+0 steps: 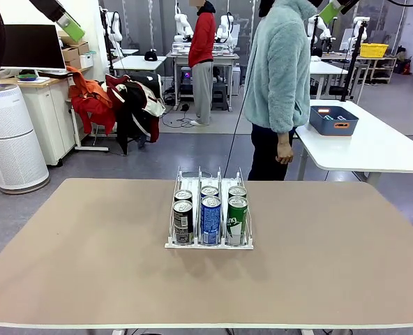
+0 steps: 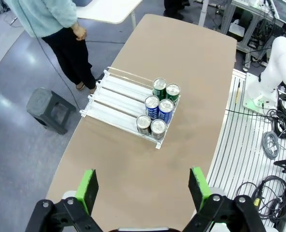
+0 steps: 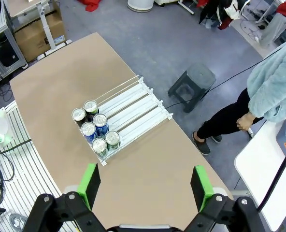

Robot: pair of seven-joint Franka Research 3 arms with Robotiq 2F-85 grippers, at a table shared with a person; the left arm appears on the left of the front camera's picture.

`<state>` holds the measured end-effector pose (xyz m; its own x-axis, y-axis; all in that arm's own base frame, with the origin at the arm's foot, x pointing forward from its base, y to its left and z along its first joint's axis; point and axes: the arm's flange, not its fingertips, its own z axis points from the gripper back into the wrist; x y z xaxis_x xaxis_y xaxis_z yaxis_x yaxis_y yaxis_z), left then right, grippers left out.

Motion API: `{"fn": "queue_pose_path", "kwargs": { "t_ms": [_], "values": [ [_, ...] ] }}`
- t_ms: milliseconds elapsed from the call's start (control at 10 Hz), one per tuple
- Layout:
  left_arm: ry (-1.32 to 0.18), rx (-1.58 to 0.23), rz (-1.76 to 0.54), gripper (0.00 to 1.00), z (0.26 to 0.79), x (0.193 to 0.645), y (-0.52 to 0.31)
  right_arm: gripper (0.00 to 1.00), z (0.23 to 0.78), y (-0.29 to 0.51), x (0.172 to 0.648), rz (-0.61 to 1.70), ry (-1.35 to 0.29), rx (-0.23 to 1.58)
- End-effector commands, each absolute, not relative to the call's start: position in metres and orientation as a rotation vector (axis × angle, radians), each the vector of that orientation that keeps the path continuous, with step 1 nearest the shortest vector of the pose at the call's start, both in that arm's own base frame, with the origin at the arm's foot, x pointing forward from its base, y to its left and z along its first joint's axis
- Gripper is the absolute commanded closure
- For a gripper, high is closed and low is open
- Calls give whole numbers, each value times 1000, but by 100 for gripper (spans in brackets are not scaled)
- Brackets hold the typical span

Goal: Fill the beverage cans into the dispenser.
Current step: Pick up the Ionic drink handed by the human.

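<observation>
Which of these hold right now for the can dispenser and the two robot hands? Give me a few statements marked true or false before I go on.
1. Six beverage cans stand in the dispenser, two per lane. True.
2. The cans sit at the far end of the lanes. False: they crowd the robot's end, and the far stretch of each lane is bare.
3. The left hand and the right hand are both open, high above the table, holding nothing. True.
4. The green cans fill the robot's left lane. False: they are in the right lane, and the black cans are in the left.
</observation>
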<state>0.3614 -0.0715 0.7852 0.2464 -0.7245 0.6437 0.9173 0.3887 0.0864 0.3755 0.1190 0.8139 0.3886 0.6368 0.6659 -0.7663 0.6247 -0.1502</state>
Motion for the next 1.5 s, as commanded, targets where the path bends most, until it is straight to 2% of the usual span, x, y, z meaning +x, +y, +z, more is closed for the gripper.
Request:
{"fn": "queue_pose_path", "kwargs": {
  "t_ms": [0, 1400],
  "values": [
    [-664, -321, -1138, 0, 783, 365, -72, 0, 813, 119, 375, 905, -751, 190],
    [-664, -321, -1138, 0, 783, 365, -72, 0, 813, 119, 375, 905, -751, 190]
  ]
}}
